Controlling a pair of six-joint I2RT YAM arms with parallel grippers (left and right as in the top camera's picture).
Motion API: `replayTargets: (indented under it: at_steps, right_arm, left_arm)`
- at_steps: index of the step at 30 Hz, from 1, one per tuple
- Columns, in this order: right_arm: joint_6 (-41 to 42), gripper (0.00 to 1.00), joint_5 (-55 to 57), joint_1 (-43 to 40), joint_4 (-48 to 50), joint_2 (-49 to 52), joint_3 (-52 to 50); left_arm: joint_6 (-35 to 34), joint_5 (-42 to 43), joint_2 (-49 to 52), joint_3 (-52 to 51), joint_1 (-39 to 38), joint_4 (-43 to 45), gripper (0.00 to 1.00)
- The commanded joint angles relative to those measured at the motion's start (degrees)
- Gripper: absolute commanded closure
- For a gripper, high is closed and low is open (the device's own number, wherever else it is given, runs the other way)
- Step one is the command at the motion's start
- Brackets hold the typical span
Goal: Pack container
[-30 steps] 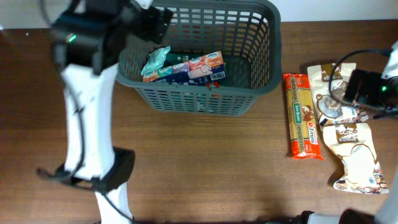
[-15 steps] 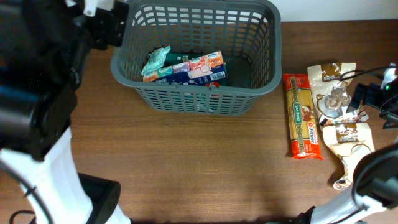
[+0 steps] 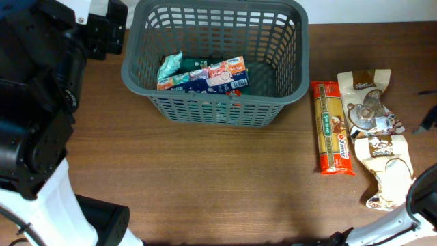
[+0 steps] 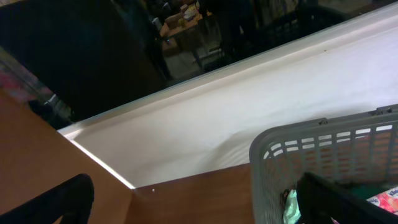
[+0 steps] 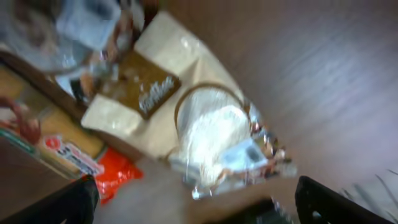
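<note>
At the table's far left, the left gripper [image 4: 193, 186] hangs spread, empty, beside the large dark grey slotted plastic basket [image 3: 212, 109] at top centre. Right of it lie cream-and-brown plastic pouches [image 3: 389, 171]; the right gripper [image 5: 193, 186], gaping empty above, should straddle one squarely before closing.

Container [image 3: 205, 109] matt grey moulded plastic; table [image 3: 205, 178] smooth brown wood-grain, faint sheen; cream packet [image 3: 392, 174] crinkled glossy film; pasta pack [image 3: 332, 130] glossy wrap

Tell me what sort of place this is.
Probably a robot test bench, not a shop: a brown table, a grey basket holding food packets, a pasta packet beside it, and a cluttered dim room behind a white panel.
</note>
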Motion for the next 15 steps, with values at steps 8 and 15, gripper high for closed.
replayTargets:
  at_steps: [8, 15]
  right_arm:
    - [-15.08, 0.01, -15.76, 2.36, 16.06, -0.68, 0.07]
    - [-27.12, 0.01, -15.74, 8.02, 24.02, -0.68, 0.07]
  left_arm:
    - [-0.83, -0.13, -0.17, 0.31, 0.24, -2.01, 0.01]
    - [-0.81, -0.15, -0.13, 0.31, 0.24, -3.50, 0.01]
